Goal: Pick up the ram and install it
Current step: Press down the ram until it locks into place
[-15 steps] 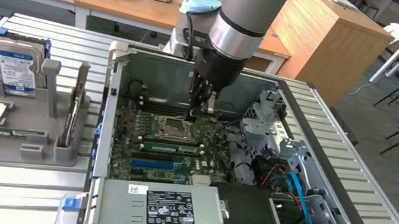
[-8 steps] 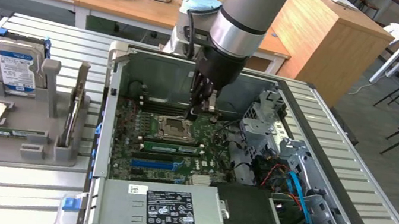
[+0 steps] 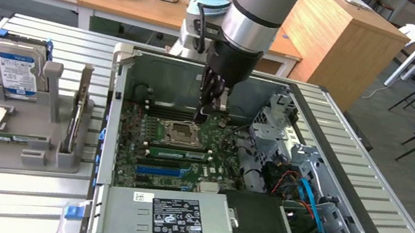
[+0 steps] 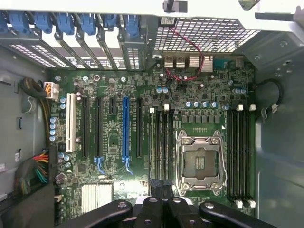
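From the exterior view, my arm reaches down into the open computer case [image 3: 329, 192], and my gripper [image 3: 205, 113] hangs low over the motherboard [image 3: 175, 161], just behind the empty processor socket [image 3: 182, 132]. Its fingers are drawn tight together. Nothing is pinched between them. On the grey holder [image 3: 11, 145] to the exterior view's left, a thin board stands upright on its edge; it looks like an expansion card, beside the hard drive [image 3: 17, 69]. From the wrist view, my gripper [image 4: 164, 202] sits closed over the black memory slots [image 4: 161, 142], next to the processor socket [image 4: 200, 164], with a blue expansion slot [image 4: 126, 128] further off.
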{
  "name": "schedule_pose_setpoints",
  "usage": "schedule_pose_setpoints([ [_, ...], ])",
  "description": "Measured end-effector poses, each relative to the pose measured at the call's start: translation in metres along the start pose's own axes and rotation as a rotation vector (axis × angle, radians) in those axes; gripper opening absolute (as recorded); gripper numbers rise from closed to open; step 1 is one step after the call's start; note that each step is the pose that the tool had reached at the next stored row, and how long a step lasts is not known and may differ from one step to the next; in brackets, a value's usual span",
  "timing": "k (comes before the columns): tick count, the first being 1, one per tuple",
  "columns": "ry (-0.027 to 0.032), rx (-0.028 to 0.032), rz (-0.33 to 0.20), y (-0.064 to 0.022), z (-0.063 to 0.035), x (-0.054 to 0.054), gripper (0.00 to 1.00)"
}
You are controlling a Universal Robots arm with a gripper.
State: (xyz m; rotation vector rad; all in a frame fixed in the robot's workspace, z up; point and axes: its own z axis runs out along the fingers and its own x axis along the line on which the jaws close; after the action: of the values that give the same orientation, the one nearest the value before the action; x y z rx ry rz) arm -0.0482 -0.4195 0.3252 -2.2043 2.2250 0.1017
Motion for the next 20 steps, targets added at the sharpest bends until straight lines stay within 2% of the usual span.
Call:
schedule_pose_setpoints([
  [20,-0.0006,0.0006,0.012,0.0000,-0.0017,-0.0001,0.10],
])
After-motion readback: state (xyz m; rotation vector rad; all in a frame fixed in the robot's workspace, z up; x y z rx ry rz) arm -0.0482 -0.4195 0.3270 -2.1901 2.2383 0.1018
